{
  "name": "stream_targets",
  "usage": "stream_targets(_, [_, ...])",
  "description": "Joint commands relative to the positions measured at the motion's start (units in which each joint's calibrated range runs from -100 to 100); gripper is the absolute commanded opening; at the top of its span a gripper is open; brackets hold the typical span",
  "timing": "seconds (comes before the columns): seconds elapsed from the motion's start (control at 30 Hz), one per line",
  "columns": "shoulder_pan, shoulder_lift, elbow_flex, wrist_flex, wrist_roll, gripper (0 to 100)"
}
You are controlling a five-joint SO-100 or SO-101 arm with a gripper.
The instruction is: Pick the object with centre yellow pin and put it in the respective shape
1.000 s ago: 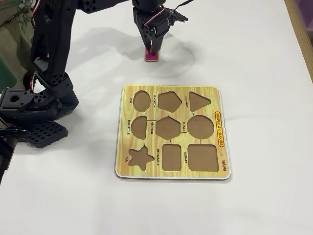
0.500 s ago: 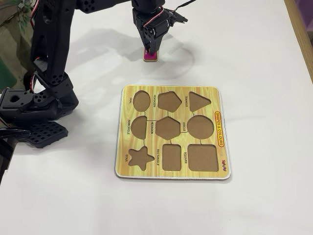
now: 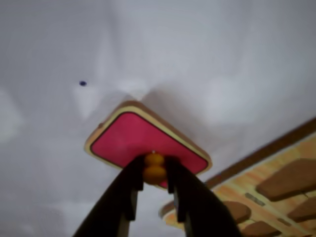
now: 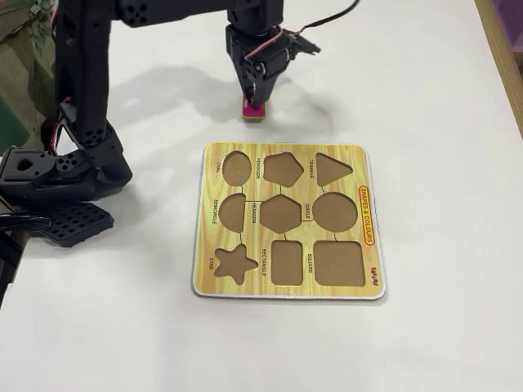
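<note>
White table [image 4: 441,98]; gripper [image 3: 155,174] pinching yellow knob [image 3: 154,167] of pink piece [image 3: 129,139], beyond shape board [image 4: 288,157].

The table [image 4: 441,98] looks like smooth, matt white laminate or sheet. The shape board [image 4: 288,152] has a printed yellow wood-grain face with a slight sheen, and its cut-outs, the rectangle cut-out [image 4: 288,261] among them, show dull brown fibreboard. In the wrist view the pink piece [image 3: 133,136] has a smooth painted top, pale wooden edges and a glossy yellow knob [image 3: 154,167]. The gripper [image 3: 154,174] looks like matt black plastic.
</note>
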Motion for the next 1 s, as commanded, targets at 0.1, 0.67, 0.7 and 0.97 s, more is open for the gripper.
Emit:
stream_targets(0.1, [12.25,-12.12,6.83,-0.01,6.31,1])
stream_targets(0.67, [42.23,-26.26,19.06,-0.71,24.67,1])
stream_targets(0.7, [44.18,-26.76,18.97,-0.71,25.82,1])
stream_targets(0.97, [53.85,-27.27,18.08,-0.71,29.11,1])
